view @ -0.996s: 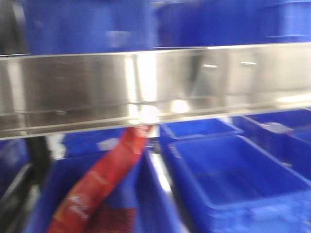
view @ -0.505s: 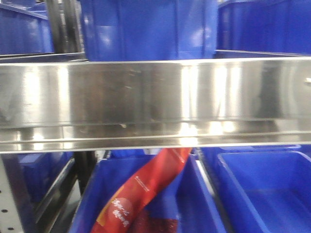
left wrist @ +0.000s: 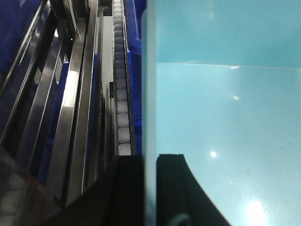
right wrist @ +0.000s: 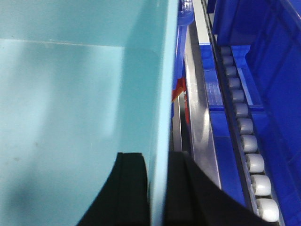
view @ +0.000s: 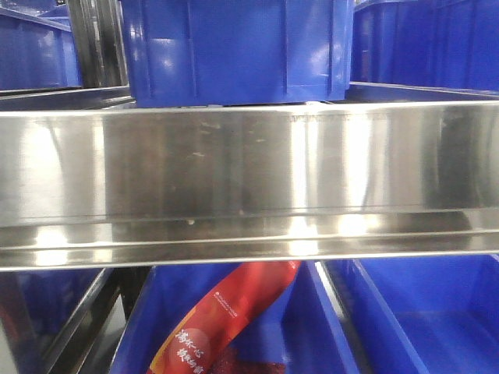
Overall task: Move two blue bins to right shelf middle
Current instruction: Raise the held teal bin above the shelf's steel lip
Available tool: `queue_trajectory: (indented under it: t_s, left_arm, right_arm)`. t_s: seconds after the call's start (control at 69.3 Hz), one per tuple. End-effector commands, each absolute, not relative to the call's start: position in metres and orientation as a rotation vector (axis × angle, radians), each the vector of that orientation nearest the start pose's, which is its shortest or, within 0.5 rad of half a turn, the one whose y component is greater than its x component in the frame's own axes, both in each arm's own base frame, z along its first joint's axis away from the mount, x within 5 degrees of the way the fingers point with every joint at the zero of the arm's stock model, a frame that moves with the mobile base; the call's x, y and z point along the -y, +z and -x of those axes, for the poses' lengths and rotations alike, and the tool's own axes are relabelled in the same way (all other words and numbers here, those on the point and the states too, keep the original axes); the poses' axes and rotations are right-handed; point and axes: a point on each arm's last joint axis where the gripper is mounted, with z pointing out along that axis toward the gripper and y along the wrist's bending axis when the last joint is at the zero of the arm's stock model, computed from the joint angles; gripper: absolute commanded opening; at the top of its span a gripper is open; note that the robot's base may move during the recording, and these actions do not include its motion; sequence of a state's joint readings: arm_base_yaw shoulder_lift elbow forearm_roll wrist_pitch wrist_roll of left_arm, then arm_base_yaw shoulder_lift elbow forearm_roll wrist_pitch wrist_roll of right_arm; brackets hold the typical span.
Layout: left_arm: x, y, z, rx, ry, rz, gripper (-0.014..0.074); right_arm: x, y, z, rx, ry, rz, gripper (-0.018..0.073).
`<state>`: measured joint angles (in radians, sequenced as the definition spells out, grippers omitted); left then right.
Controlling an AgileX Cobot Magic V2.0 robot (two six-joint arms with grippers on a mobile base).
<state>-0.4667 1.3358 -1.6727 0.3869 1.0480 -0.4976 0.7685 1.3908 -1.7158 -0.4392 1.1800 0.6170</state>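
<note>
Both fingers clamp bin walls (opposite sides).

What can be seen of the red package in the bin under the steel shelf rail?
The red package is a long, glossy, film-like pouch with light printed characters and a round mark near its lower end. It leans diagonally inside a blue bin, its lower end toward the left, its upper end hidden behind the steel shelf rail. Its bottom is cut off by the picture edge. No claw touches it.
</note>
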Motion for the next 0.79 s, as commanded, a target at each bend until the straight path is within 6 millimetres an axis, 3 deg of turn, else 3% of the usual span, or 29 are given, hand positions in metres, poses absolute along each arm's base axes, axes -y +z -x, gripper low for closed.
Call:
queue_trajectory:
  t_s: [0.0,0.779]
  left_arm:
    - [0.0999,0.4972,-0.2462,-2.008,-0.223,-0.016,-0.0111]
    - [0.0991,0.4975,-0.2464,-2.004,-0.211,-0.017,-0.0111]
  right_arm:
    - [-0.1739,0.4907,-0.2167,-2.084,0.378,0.211,-0.0162]
    - [-0.1746,0.4906,-0.2174,-2.080,0.379,0.212,-0.0162]
